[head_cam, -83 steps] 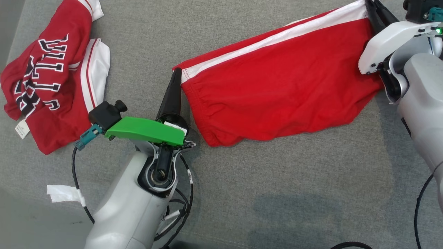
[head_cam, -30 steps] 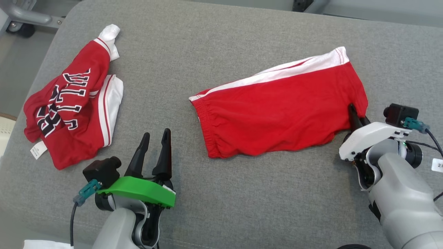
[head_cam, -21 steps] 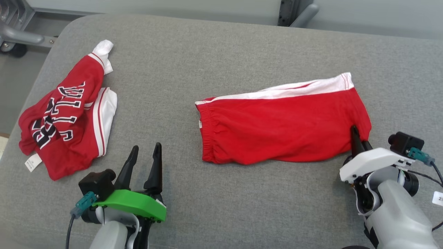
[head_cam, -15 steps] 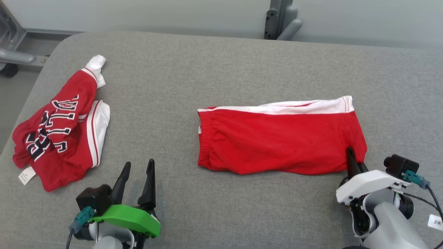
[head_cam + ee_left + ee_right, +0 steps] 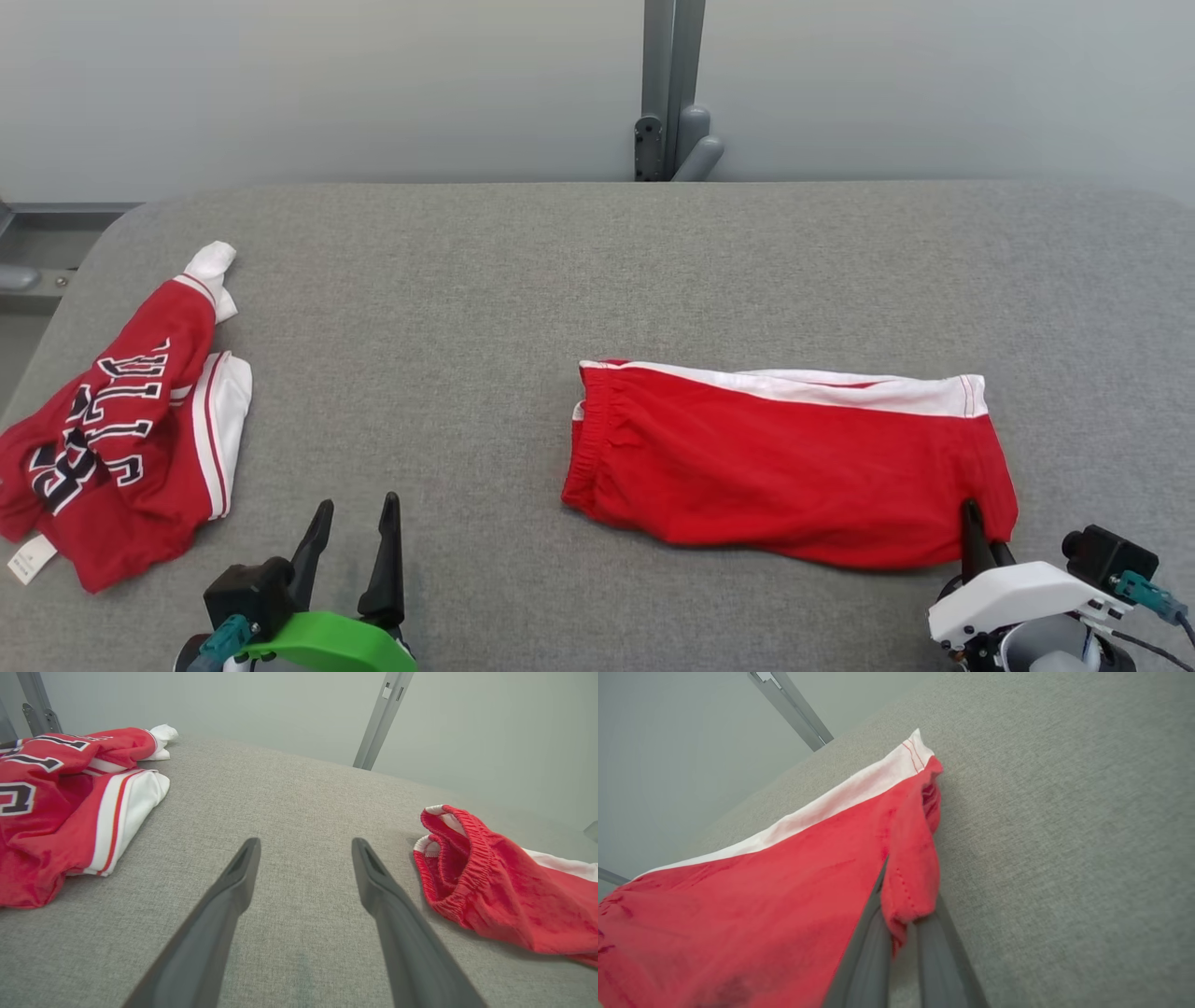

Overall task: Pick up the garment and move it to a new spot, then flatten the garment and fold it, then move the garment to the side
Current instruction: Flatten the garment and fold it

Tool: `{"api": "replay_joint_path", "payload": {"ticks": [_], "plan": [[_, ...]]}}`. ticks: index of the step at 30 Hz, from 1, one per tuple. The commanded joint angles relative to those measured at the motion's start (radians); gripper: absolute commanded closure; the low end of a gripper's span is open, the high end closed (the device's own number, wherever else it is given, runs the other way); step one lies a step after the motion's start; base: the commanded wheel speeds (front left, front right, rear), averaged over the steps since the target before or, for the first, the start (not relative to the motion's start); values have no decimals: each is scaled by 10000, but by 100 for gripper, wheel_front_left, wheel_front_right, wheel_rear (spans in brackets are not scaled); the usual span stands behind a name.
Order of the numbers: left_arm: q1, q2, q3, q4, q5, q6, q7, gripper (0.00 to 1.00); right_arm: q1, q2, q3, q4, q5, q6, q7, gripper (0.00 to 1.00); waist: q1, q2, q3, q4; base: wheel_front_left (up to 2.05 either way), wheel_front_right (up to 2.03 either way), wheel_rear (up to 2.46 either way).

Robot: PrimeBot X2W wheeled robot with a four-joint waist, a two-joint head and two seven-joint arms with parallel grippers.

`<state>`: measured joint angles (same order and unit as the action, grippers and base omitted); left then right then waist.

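On the gray counter (image 5: 485, 308) the folded red shorts (image 5: 784, 457) now lie flat near our side, no longer stretched between both arms. We judge the fold not yet done and the sideways move pending. The red jersey (image 5: 112, 448) lies well apart. Our left end effector (image 5: 357, 509) has let go and stands spread; the right end effector (image 5: 973, 523) pinches the shorts' hem corner. No container figures here.

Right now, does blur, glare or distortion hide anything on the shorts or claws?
Head view: even soft light, no glare, red shorts sharp. Left wrist view: wide-angle stretch enlarges the open left claw. Right wrist view: near cloth blurs around the shut right claw.
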<state>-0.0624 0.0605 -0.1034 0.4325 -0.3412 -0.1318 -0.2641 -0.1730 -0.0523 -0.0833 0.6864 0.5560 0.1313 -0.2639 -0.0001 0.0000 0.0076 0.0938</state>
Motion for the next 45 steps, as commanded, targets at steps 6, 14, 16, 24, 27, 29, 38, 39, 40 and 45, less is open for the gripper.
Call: {"api": "replay_joint_path", "payload": {"ticks": [6,14,16,24,27,29,38,39,40,45], "plan": [[282,-27,96,32,175,20,-3,0,216,-7,-172,-112,-225,-9,-6,100,1,0,-116,-146,0,0,0],[231,-67,31,74,49,20,-3,0,-9,0,-98,-276,-394,-9,-6,100,1,0,-61,-88,0,0,0],[217,-72,-8,86,28,20,-3,0,-114,-1,-1,-354,-451,-9,-6,100,1,0,-46,-53,0,0,0],[72,-87,-181,147,-51,20,-3,0,-776,-46,1966,-1371,-1560,-6,-6,100,1,0,43,272,0,0,0],[7,-84,-382,179,-143,20,-3,0,-1068,-33,3006,-1546,-1667,-6,-6,100,1,0,57,544,0,0,0],[-27,-83,-509,226,-263,20,-3,0,-1233,-42,3713,-1595,-1662,-6,-6,100,1,0,54,772,0,0,0],[-266,-83,-848,280,-540,20,-3,0,-1573,-4,5734,-1002,-1062,-6,-6,100,1,0,121,1670,0,0,0],[-268,-83,-830,282,-546,20,-3,0,-1643,-9,5925,-939,-994,-6,-6,100,1,0,137,1702,0,0,0],[-263,-83,-814,284,-549,20,-4,0,-1718,-11,6078,-888,-973,-6,-6,67,1,0,150,1724,0,0,0],[-198,-84,-662,303,-546,20,-4,0,-1806,-8,6694,-953,-719,-6,-6,0,1,0,170,1645,0,0,0]]}}
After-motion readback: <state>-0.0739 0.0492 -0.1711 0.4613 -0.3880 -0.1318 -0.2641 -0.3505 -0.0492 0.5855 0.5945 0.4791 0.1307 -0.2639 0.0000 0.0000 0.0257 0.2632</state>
